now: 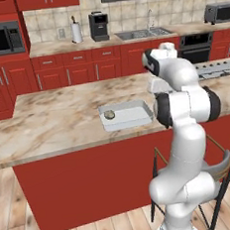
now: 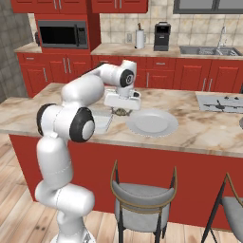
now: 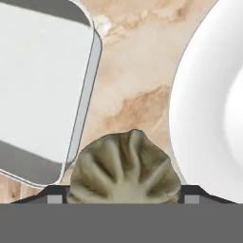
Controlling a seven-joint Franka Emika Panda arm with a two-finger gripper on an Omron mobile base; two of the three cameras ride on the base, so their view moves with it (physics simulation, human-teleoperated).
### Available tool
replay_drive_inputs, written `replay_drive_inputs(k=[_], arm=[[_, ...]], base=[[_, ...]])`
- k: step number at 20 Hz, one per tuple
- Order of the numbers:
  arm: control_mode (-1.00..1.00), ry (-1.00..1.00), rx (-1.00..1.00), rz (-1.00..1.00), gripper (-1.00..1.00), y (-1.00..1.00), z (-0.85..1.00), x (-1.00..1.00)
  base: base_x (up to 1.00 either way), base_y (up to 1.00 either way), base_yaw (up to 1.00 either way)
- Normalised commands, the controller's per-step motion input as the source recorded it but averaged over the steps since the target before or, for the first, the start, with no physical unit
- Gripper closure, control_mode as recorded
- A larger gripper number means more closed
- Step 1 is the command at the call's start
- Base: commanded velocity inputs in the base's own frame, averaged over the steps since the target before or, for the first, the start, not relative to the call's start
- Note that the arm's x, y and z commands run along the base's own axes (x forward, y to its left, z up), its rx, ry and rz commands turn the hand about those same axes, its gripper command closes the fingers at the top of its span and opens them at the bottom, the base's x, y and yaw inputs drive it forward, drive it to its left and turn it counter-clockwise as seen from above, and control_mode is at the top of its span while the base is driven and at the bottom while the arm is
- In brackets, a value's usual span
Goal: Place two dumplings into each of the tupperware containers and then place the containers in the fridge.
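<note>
Here the pincer [image 2: 122, 112] hangs low over the marble surface [image 1: 58, 122], in the gap between a tupperware container [image 2: 101, 120] and the white round plate [image 2: 152, 123]. In the hand view a pleated beige dumpling [image 3: 124, 172] sits right between the 2 dark finger tips [image 3: 56, 193], which stand apart on either side of it; whether they press on it or merely flank it cannot be told, nor whether it rests on the marble or is lifted clear. In that same view the rounded corner of the clear container [image 3: 45, 90] lies on one side of the dumpling and the rim of the white plate [image 3: 204, 109] on the other, with bare marble between them. From the left base camera, the tupperware container [image 1: 127, 115] lies on the surface just in front of the arm's elbow, and 1 dumpling [image 1: 109, 115] rests inside it near its left end. From the right base camera, the dumpling at the pincer [image 2: 123, 112] shows as a small dark lump under the white hand, just beside the plate's near-left edge.
</note>
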Motion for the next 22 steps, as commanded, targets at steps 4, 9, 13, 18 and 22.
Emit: replay_drive_inputs(k=[4, 9, 13, 18, 22], arm=[[-1.00, 0.11, 0.00, 0.00, 1.00, 0.95, 0.17, -0.41], [-1.00, -0.01, 0.00, 0.00, 1.00, 0.98, -0.21, -0.06], [-1.00, -0.03, 0.00, -0.01, 1.00, 0.59, -0.13, 0.11], [-1.00, -0.16, -0.04, -0.06, 1.00, 0.32, -0.22, 0.03], [-1.00, -0.11, -0.11, -0.09, 1.00, 0.36, -0.50, 0.21]], base=[[0.00, 0.00, 0.00], [0.00, 0.00, 0.00], [0.00, 0.00, 0.00], [0.00, 0.00, 0.00], [0.00, 0.00, 0.00]])
